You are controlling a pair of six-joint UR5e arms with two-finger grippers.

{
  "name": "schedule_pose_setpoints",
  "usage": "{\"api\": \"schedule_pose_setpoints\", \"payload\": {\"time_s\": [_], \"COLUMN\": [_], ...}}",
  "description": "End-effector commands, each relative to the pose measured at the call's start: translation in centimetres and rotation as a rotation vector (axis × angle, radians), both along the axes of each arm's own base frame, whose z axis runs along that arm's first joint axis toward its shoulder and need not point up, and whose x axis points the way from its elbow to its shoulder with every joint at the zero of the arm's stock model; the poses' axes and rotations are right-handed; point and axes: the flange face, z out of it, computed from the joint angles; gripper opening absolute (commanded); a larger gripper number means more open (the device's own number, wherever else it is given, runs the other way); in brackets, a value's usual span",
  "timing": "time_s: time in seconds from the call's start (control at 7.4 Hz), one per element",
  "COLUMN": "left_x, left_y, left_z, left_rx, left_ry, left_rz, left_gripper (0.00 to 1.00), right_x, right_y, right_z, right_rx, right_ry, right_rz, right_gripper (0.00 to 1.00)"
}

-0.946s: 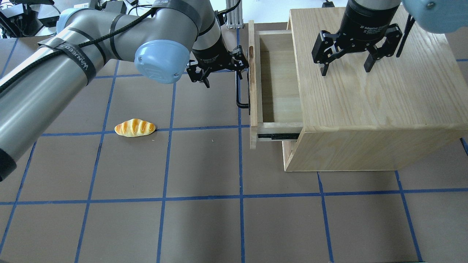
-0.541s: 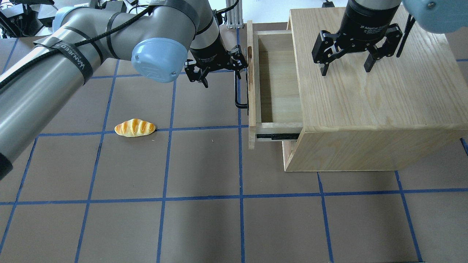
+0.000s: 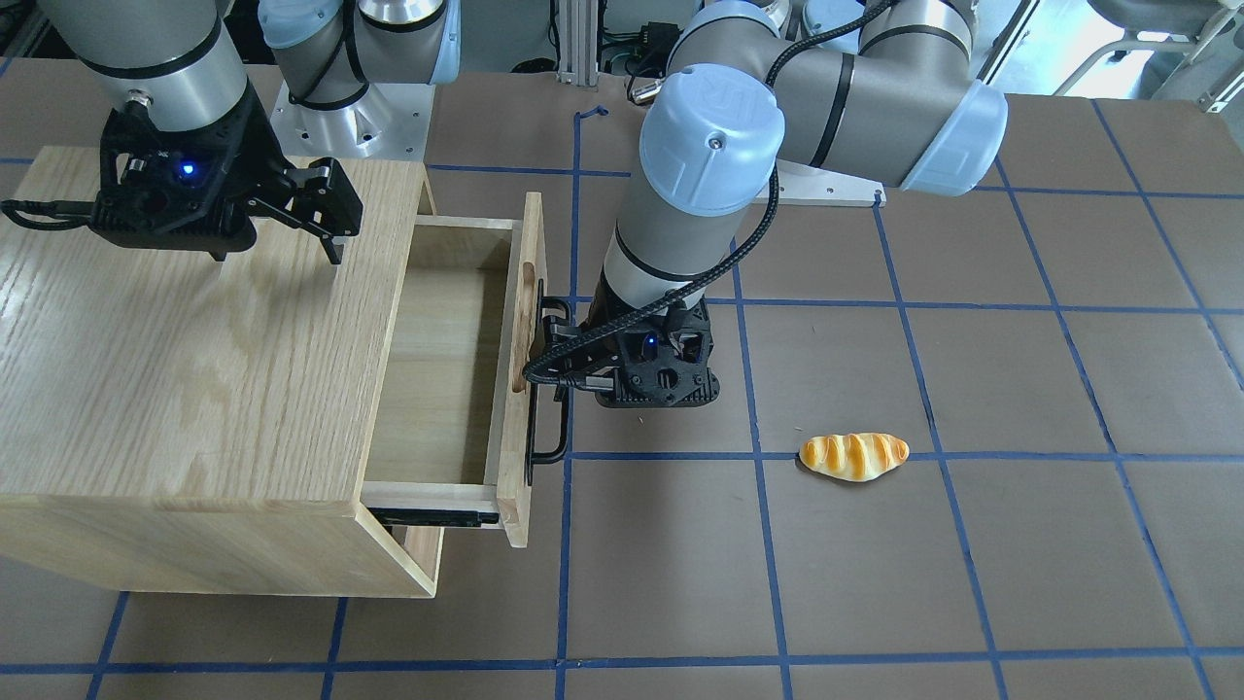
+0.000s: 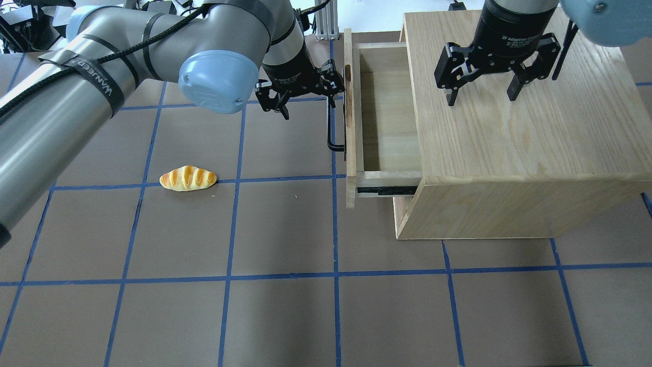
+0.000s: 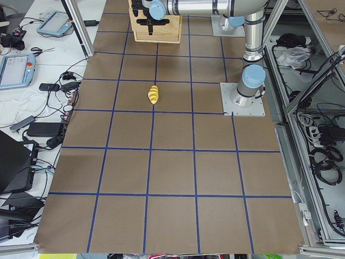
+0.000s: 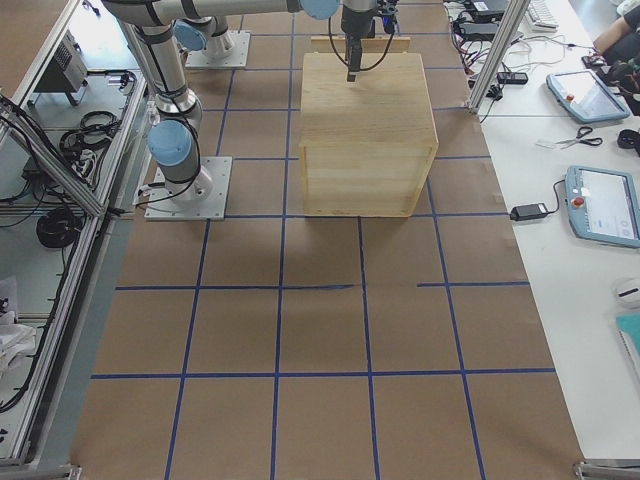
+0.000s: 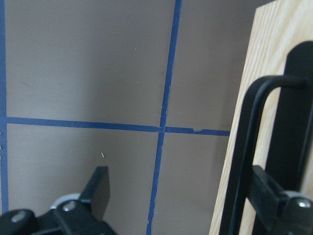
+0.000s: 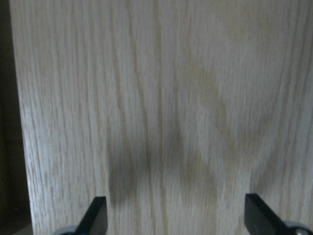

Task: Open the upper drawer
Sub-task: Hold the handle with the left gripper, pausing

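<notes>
The upper drawer (image 4: pixel 387 117) stands pulled well out of the light wood cabinet (image 4: pixel 509 142), its inside bare. Its front panel (image 4: pixel 350 127) carries a long black bar handle (image 4: pixel 330 127). My left gripper (image 4: pixel 308 104) is open at the far end of the handle. In the left wrist view one finger (image 7: pixel 274 196) sits between the bar (image 7: pixel 247 147) and the panel (image 7: pixel 254 73), the other finger (image 7: pixel 98 191) out over the table. In the front view the left gripper (image 3: pixel 627 394) sits against the handle (image 3: pixel 544 428). My right gripper (image 4: pixel 481 97) is open and empty just above the cabinet top (image 8: pixel 156 98).
A toy bread roll (image 4: pixel 188 178) lies on the brown table (image 4: pixel 285 316) to the left of the drawer in the top view, to the right in the front view (image 3: pixel 853 456). The cabinet's lower part is partly hidden under the open drawer.
The drawer front slid a little further out at first, then stayed. My left gripper shifted slightly along the handle toward its far end. The right gripper has not moved.
</notes>
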Motion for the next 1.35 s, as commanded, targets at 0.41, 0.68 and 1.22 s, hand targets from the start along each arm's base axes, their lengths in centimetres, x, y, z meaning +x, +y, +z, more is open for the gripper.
{"api": "schedule_pose_setpoints", "payload": {"time_s": [0.41, 0.68, 1.22], "left_x": [0.14, 0.13, 0.60], "left_y": [0.09, 0.03, -0.05], "left_z": [-0.10, -0.13, -0.58], "left_rx": [0.004, 0.003, 0.012], "left_ry": [-0.005, -0.005, -0.008], "left_rz": [-0.020, -0.023, -0.019], "left_gripper": [1.00, 1.00, 1.00], "right_x": [0.00, 0.00, 0.00], "right_y": [0.00, 0.00, 0.00], "right_z": [0.01, 0.01, 0.01], "right_rx": [0.000, 0.000, 0.000], "right_ry": [0.000, 0.000, 0.000], "right_rz": [0.001, 0.001, 0.001], "right_gripper": [1.00, 1.00, 1.00]}}
